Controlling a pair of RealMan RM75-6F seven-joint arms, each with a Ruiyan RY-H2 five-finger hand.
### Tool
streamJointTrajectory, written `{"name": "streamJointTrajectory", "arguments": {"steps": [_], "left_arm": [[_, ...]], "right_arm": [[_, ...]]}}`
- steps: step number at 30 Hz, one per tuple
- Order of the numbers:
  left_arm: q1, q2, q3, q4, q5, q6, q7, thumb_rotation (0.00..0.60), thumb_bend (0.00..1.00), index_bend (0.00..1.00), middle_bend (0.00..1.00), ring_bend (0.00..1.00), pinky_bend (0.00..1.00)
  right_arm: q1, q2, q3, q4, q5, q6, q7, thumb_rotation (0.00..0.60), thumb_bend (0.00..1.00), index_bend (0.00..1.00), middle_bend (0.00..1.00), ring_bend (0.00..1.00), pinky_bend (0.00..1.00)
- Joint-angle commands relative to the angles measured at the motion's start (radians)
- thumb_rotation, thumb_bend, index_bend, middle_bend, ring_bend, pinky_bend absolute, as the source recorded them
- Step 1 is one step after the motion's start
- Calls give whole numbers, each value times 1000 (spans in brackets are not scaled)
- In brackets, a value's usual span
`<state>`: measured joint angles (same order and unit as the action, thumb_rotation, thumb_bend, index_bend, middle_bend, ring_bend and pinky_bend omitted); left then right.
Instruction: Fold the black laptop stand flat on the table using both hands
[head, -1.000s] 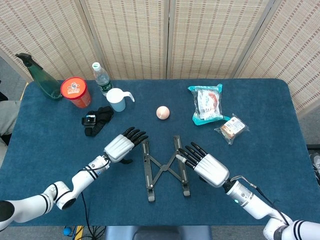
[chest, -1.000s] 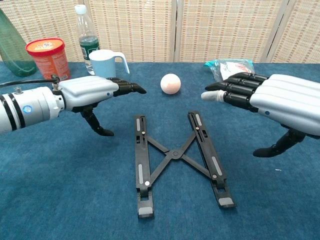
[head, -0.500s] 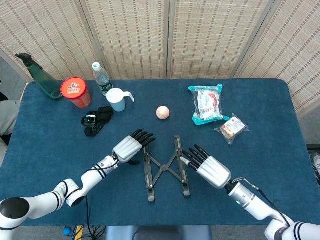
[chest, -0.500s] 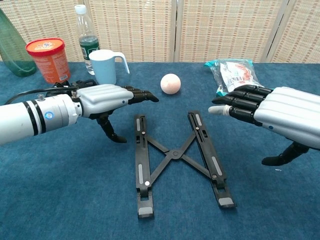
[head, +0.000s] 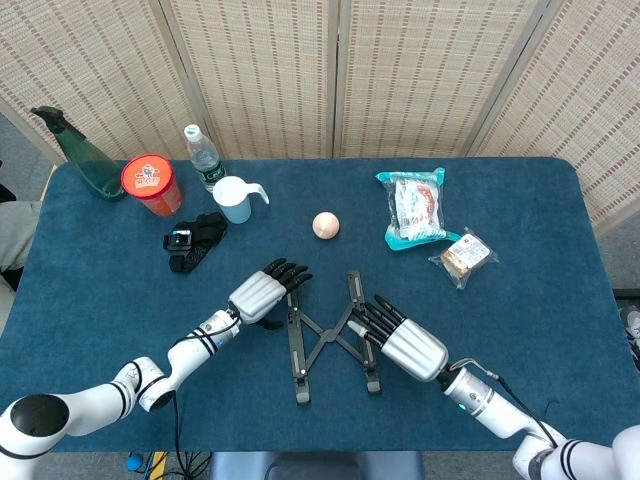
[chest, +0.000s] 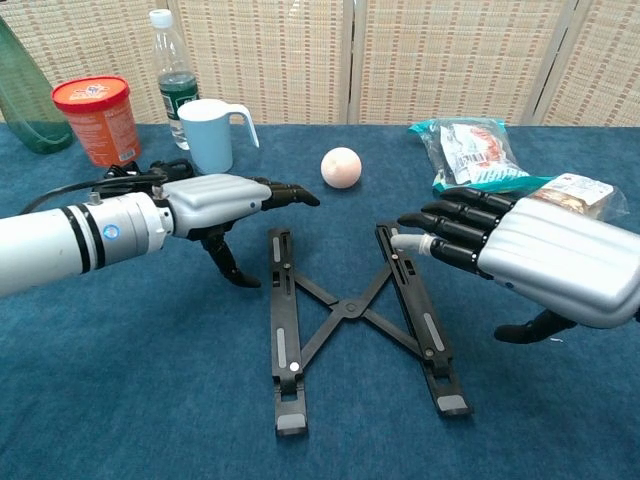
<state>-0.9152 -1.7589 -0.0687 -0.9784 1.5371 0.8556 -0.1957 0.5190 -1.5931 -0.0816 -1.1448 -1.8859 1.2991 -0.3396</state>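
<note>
The black laptop stand (head: 330, 335) (chest: 350, 320) lies flat on the blue table, its two rails spread apart and joined by a crossed brace. My left hand (head: 262, 294) (chest: 215, 198) hovers just left of the left rail's far end, fingers stretched out, thumb pointing down, holding nothing. My right hand (head: 400, 340) (chest: 530, 255) is over the right rail, fingers extended and apart, their tips just above the rail's far part. I cannot tell whether it touches the rail.
A peach ball (head: 325, 225) lies beyond the stand. A pale blue mug (head: 233, 199), water bottle (head: 203, 157), red tub (head: 151, 184), green bottle (head: 78, 157) and a black strap (head: 195, 240) stand at the back left. Two snack packets (head: 412, 208) (head: 466, 256) lie at the right.
My left hand has moved right toward the left rail. The right hand has moved lower, over the right rail. The stand has not moved.
</note>
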Motion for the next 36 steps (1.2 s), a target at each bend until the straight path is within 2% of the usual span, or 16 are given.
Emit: {"name": "streamJointTrajectory", "arguments": {"steps": [1, 14, 26, 36], "left_arm": [[-3, -1, -1, 1, -9, -9, -13, 600, 151, 0, 14, 9, 0], [-2, -1, 9, 10, -21, -19, -48, 600, 151, 0, 14, 9, 0], [-1, -8, 12, 18, -33, -29, -59, 600, 150, 0, 14, 9, 0], [-1, -24, 13, 36, -39, -38, -82, 600, 151, 0, 14, 9, 0]], "right_arm": [[-7, -44, -2, 60, -16, 38, 24, 600, 0, 0, 0, 0, 0], [-13, -166, -5, 282, -30, 130, 112, 600, 0, 0, 0, 0, 0], [-1, -240, -7, 382, -15, 139, 143, 600, 0, 0, 0, 0, 0], [15, -285, -5, 426, -3, 142, 158, 600, 0, 0, 0, 0, 0]]}}
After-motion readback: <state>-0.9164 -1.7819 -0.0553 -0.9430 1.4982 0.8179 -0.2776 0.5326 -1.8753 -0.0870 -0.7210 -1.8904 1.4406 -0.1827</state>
